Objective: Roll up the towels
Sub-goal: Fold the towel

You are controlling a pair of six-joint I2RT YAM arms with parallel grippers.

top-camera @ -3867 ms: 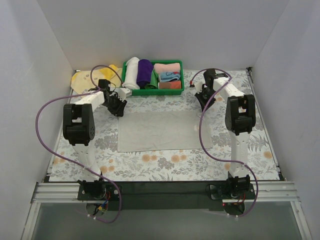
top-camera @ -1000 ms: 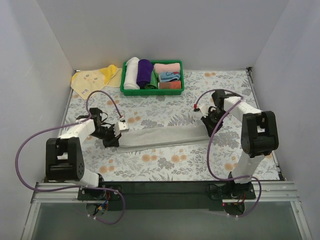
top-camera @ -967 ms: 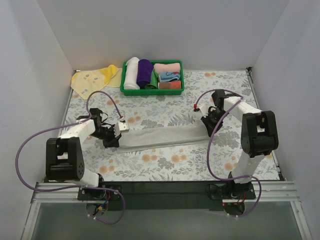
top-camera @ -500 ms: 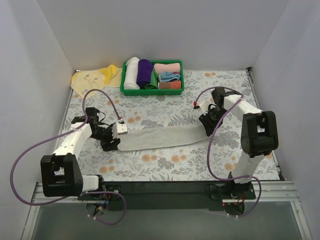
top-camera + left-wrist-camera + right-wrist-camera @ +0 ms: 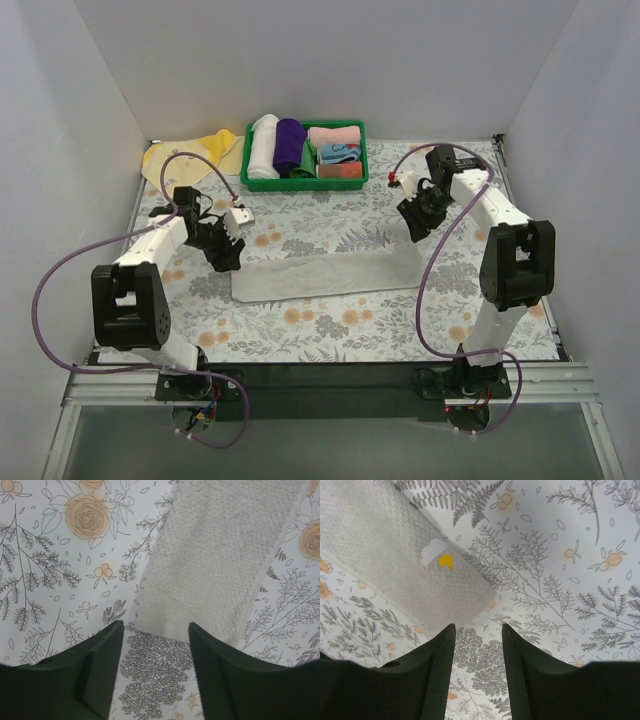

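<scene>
The flowered mat covers the table from the arm bases to the back wall. The left arm reaches in from the left side. The right arm reaches up along the right side and bends in toward the middle.

The grey towel lies flat on the mat between the two arms as a long, narrow strip running left to right. Its left end is just beside the left gripper and its right end is near the right gripper.

The green tray stands at the back of the mat. It holds a white roll and a purple roll side by side on the left. On the right are a pink cloth and a blue cloth.

The yellow towel lies loose and unrolled in the back left corner, left of the tray and well apart from the grey one.

In the left wrist view the gripper's fingers stand moderately apart with nothing between them. The short end of the grey towel lies on the mat just past the fingertips.

In the right wrist view that gripper's fingers are likewise parted and hold nothing. A corner of the towel lies just ahead of them and to the left. Whether either gripper touches the cloth cannot be told.

A small white tag with a yellow mark sits on the towel near that corner.
</scene>
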